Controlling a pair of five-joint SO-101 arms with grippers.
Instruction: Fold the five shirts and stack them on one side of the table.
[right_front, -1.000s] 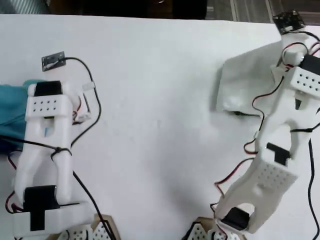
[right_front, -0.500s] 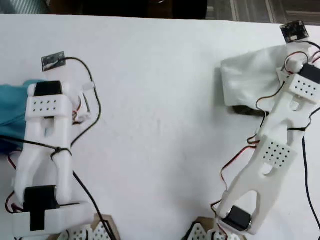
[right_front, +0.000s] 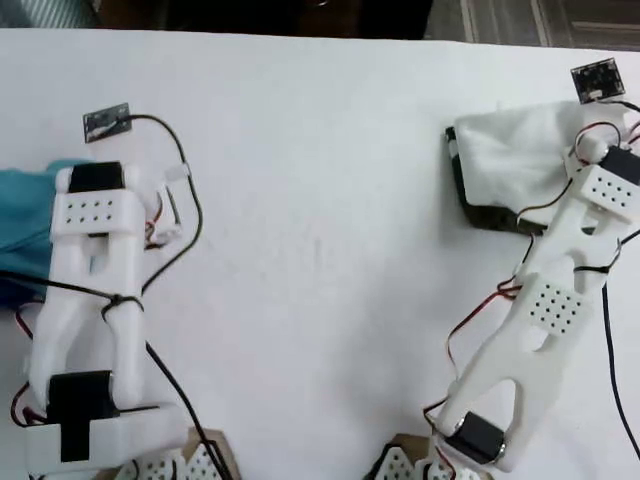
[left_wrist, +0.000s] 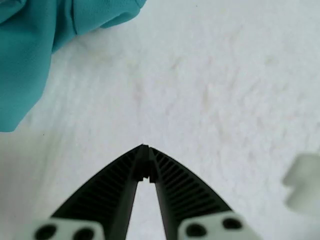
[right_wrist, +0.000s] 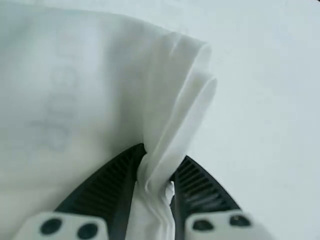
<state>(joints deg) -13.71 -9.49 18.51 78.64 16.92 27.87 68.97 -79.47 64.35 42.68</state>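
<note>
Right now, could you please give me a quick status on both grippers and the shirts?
Left gripper shut, empty, near teal shirt. Right gripper shut on white shirt, bunched fold. Dark item beneath it.

The left arm (right_front: 85, 290) and the right arm (right_front: 535, 340) are built of white printed shells. Each has forked links with black servo blocks (right_front: 78, 398) set at the joints. Perforated panels (right_front: 90, 210), dotted with rows of small round holes, cover parts of the links. A black cable (right_front: 198, 215) loops from the left arm to a small dark circuit board (right_front: 107, 121). Thin red and black wires (right_front: 465, 322) trail along the right arm. The left claw (left_wrist: 146, 162) and the right claw (right_wrist: 159, 157) have black, ribbed, tapering fingers on white mounts (left_wrist: 65, 230) with dark round screw holes.
</note>
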